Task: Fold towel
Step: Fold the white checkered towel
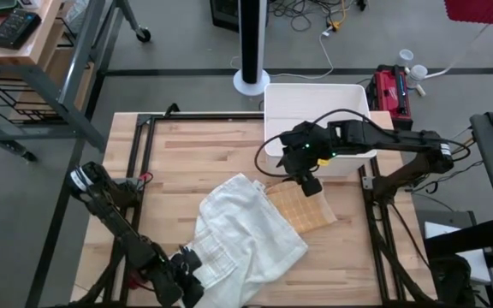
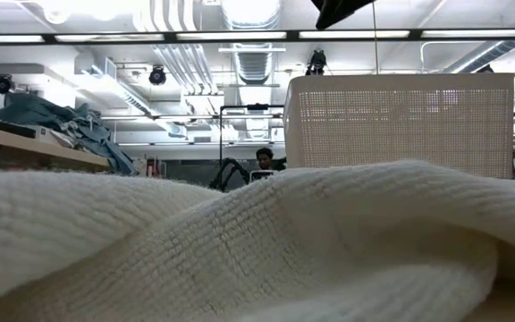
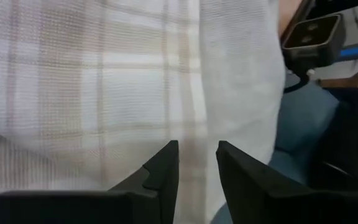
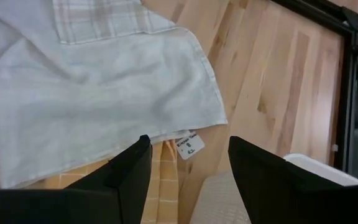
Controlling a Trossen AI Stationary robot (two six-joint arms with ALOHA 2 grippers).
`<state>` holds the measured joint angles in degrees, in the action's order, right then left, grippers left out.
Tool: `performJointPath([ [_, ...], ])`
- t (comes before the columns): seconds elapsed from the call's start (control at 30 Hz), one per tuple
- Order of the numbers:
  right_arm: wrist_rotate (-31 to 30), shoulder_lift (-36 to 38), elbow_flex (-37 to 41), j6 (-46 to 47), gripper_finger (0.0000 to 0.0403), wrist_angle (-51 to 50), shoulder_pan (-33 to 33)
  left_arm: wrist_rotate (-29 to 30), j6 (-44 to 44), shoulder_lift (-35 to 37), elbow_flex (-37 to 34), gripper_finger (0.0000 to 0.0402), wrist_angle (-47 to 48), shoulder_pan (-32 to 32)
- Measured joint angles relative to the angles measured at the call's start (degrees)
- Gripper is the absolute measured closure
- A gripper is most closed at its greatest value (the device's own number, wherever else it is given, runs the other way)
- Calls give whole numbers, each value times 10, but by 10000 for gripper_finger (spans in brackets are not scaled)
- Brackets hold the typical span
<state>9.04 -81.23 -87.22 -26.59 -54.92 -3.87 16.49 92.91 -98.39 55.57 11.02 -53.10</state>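
Note:
A crumpled white towel (image 1: 246, 227) with a plaid-striped part (image 3: 104, 81) lies on the wooden table, over one end of a tan checked cloth (image 1: 305, 205). In the low view the towel (image 2: 257, 241) fills the foreground. My left gripper (image 1: 187, 272) is at the towel's near left edge, and its fingers (image 3: 197, 165) stand a little apart, pointing at the plaid part. My right gripper (image 1: 308, 181) hangs open above the tan cloth. Its fingers (image 4: 188, 155) stand wide over the towel's corner with a small label (image 4: 190, 144). My left gripper's fingertips (image 3: 166, 155) are close against the towel's plaid part, slanting down from the table's near left side. No cloth shows bunched between them. Whether they touch the towel, I cannot tell.
A white perforated basket (image 1: 315, 111) stands at the table's far edge, right behind my right arm; it also shows in the low view (image 2: 401, 125). Bare wood (image 1: 187, 154) lies to the far left of the towel. A small camera (image 3: 312, 34) sits near the table's front edge.

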Motion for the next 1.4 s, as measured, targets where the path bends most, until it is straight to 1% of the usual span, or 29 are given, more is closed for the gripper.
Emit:
performJointPath([
  [0.07, 1, 0, 2, 2, 197, -6, 3, 0, 0, -10, 0, 298, -7, 0],
  [0.13, 4, 0, 12, 10, 199, -10, 6, 0, -2, -25, 0, 295, -34, 1],
  [0.27, 30, 1, 63, 38, 199, 2, 24, 0, -5, -60, 0, 289, -96, 2],
  [0.33, 29, 1, 92, 50, 199, 14, 36, 0, -4, -70, 1, 289, -97, 2],
  [0.43, 29, 1, 134, 67, 199, 38, 51, 0, 1, -73, 12, 293, -71, 3],
  [0.53, 28, 2, 165, 84, 199, 70, 62, -3, 45, -76, 21, 304, 2, 3],
  [0.67, 28, 2, 190, 99, 199, 91, 76, -25, 38, -86, 51, 342, 59, 5],
  [0.77, 28, 2, 207, 110, 199, 110, 84, -73, 35, -103, 95, 384, 147, 8],
  [0.8, 28, 2, 211, 112, 199, 112, 87, -92, 26, -110, 114, 392, 180, 8],
  [0.87, 27, 2, 220, 116, 200, 120, 91, -109, 20, -122, 157, 395, 260, 5],
  [0.9, 27, 2, 225, 116, 202, 125, 91, -107, 20, -127, 179, 395, 301, 2],
  [0.93, 24, 3, 232, 116, 203, 135, 93, -96, 21, -128, 202, 396, 339, -1],
  [1.0, 24, 10, 255, 120, 206, 185, 94, -50, 29, -126, 252, 400, 389, -11],
  [1.1, 19, 15, 305, 122, 211, 318, 108, 29, 68, -125, 314, 400, 486, -31],
  [1.17, -12, 13, 334, 110, 215, 391, 126, 54, 101, -125, 337, 401, 522, -41],
  [1.27, -51, -5, 343, 95, 223, 479, 150, 66, 129, -125, 348, 401, 555, -47],
  [1.4, -58, -47, 322, 113, 233, 549, 173, 68, 136, -126, 312, 401, 539, -44],
])
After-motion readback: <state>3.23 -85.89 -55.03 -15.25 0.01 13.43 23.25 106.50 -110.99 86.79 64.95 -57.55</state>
